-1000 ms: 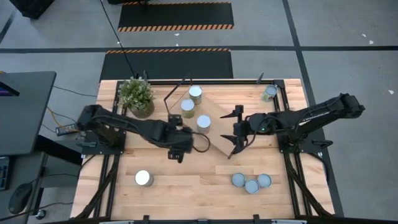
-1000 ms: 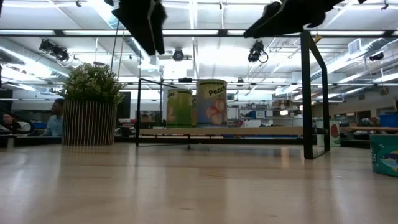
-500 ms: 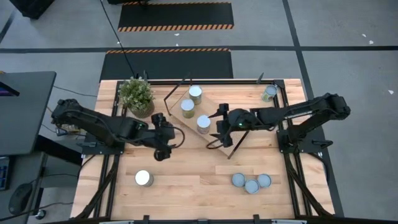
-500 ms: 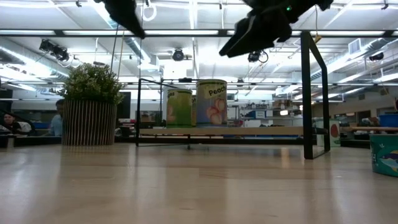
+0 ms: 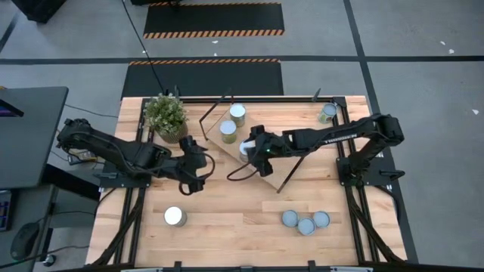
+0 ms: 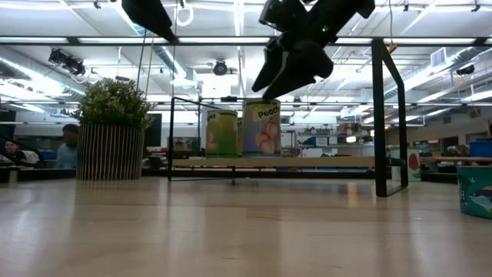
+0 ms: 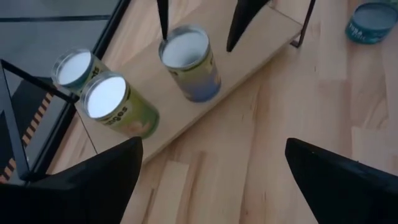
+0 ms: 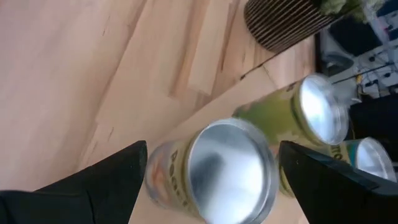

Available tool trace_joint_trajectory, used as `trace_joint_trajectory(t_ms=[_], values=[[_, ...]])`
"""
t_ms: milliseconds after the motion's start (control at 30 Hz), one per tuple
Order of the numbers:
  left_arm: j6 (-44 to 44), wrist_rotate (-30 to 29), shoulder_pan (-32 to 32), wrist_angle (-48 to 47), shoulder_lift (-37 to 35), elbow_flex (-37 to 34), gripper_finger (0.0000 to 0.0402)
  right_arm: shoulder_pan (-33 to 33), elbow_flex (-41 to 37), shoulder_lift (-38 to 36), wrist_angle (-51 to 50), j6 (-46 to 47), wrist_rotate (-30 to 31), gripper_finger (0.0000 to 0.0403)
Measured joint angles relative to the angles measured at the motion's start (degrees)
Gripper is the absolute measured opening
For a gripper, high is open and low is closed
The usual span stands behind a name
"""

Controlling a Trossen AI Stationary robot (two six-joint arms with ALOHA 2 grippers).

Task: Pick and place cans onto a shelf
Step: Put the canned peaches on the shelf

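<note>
The shelf [image 5: 276, 132] is a light-wood board lying slantwise at the table's far middle. Three cans stand on its left end: a peach-label can [image 5: 246, 146], a green one [image 5: 228, 131] and another [image 5: 237, 113]. My right gripper [image 5: 251, 149] is open just above the peach can [image 8: 230, 168]. Its fingers point down and stand on either side of the can's silvery top [image 7: 184, 48], apart from it. My left gripper [image 5: 198, 165] is open and empty, raised over the table left of the shelf.
A potted plant [image 5: 166, 115] stands at the far left. One can [image 5: 175, 217] stands at the near left and three cans [image 5: 305, 222] at the near right. Another can [image 5: 327, 113] is at the far right. The shelf's black frame legs [image 6: 380, 115] rise at its ends.
My right gripper has gone toward the table's left edge along the shelf and down, and now stands over the peach can. My left gripper has drawn back toward the table's left edge, away from the shelf, and risen. The cans have stayed put.
</note>
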Motion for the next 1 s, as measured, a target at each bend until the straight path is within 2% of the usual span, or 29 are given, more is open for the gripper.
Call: trace_joint_trajectory(t_ms=[400, 733, 1000], values=[[0.07, -0.02, 0.14, 0.91, 0.02, 0.02, 0.0400, -3.78, 1.78, 1.24, -0.56, 1.50, 1.20, 0.0373], [0.15, 0.00, 0.20, 1.07, 0.02, 0.03, 0.0400, -5.60, 1.78, 1.24, 8.85, 6.28, 5.42, 0.0373], [0.06, 0.02, 0.15, 1.02, 0.02, 0.04, 0.0400, -5.21, 1.73, -3.45, -0.38, 2.87, 5.31, 0.0373]])
